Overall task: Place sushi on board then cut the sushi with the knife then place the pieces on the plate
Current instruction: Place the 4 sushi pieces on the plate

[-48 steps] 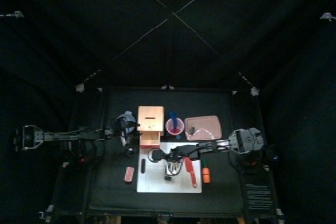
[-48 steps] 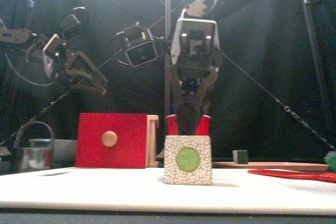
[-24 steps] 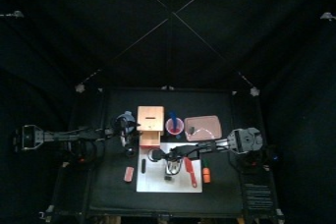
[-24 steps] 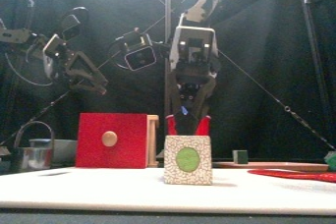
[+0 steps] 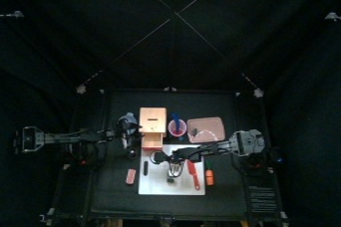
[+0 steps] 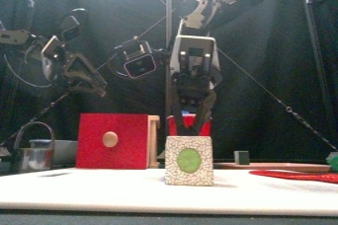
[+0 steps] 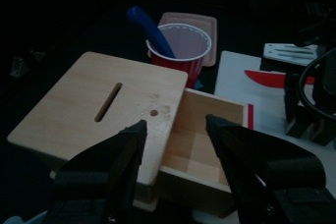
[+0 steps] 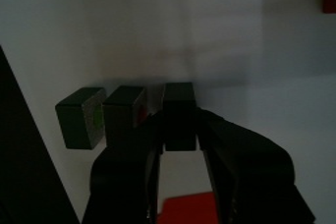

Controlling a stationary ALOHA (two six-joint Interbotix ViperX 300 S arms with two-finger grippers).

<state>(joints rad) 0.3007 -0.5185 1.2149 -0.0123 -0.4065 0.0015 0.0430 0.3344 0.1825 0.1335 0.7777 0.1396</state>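
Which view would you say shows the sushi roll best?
Right wrist view: the sushi roll shows as separate dark blocks. Front shows only its end face, top hardly anything, left wrist only part of it.

Dim booth, light from above, white cutting board [image 5: 163, 184] glaring

I count four dark green sushi blocks [image 8: 125, 110], one white cutting board [image 5: 158, 182], one wooden box [image 5: 154, 122], one red cup [image 7: 180, 44], one red knife [image 7: 149, 29], one pink tray [image 5: 208, 128].

Sushi roll [image 6: 189, 160] on board [image 5: 160, 183], box [image 5: 154, 121] behind, tray [image 5: 206, 129] behind right
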